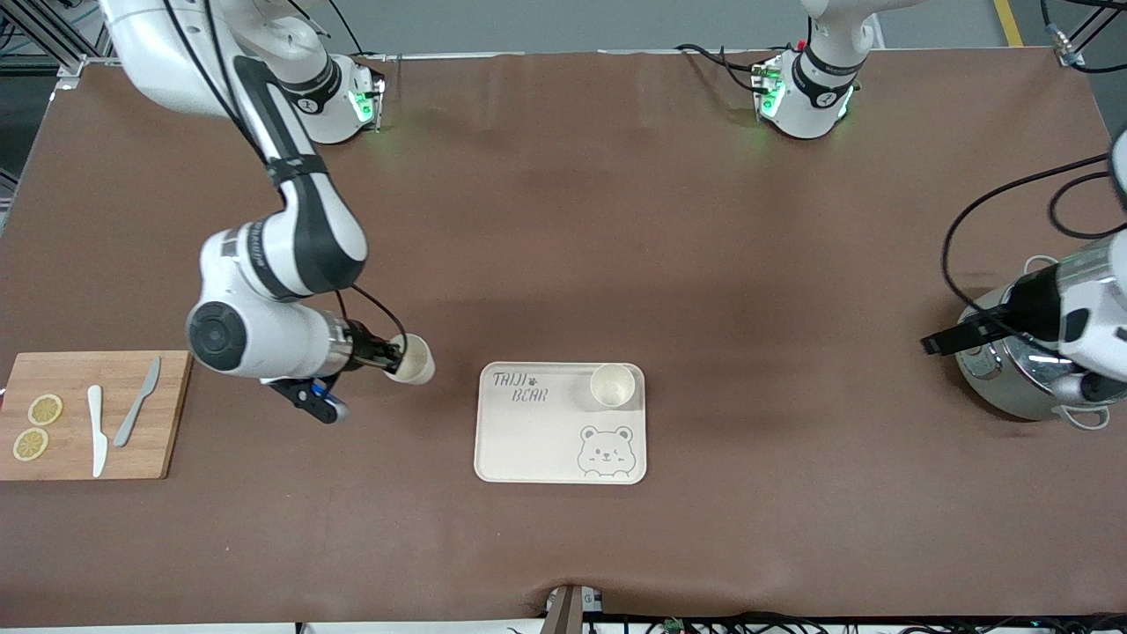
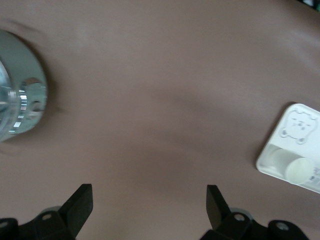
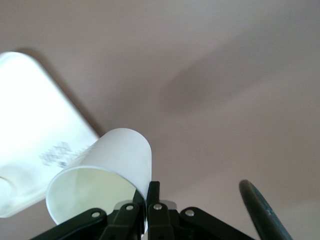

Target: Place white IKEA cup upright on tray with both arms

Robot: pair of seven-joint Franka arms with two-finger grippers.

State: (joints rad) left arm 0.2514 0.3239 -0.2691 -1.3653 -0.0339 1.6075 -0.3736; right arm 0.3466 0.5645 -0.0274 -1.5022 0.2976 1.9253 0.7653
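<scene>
Right pincer (image 1: 387,357) pinching tilted cup (image 1: 412,359) beside tray (image 1: 528,440); left pincer (image 2: 149,205) spread, apparently idle.

a white cup (image 1: 414,359) hangs tilted on its side, pinched at the rim, over bare table beside the cream tray (image 1: 528,440); another cup (image 1: 612,385) stands upright in the tray's corner

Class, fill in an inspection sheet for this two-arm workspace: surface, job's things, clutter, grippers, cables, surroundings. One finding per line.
Surface: brown table, bare between items.
Job's things: tray with one upright cup on it; second cup held tilted.
Clutter: cutting board bearing two knives and lemon slices; steel pot.
Grippers: right gripper shut on second cup's rim, beside tray; left gripper open, over pot.
Cables: black cable looping by left arm.
Surroundings: grey floor, metal frame.
</scene>
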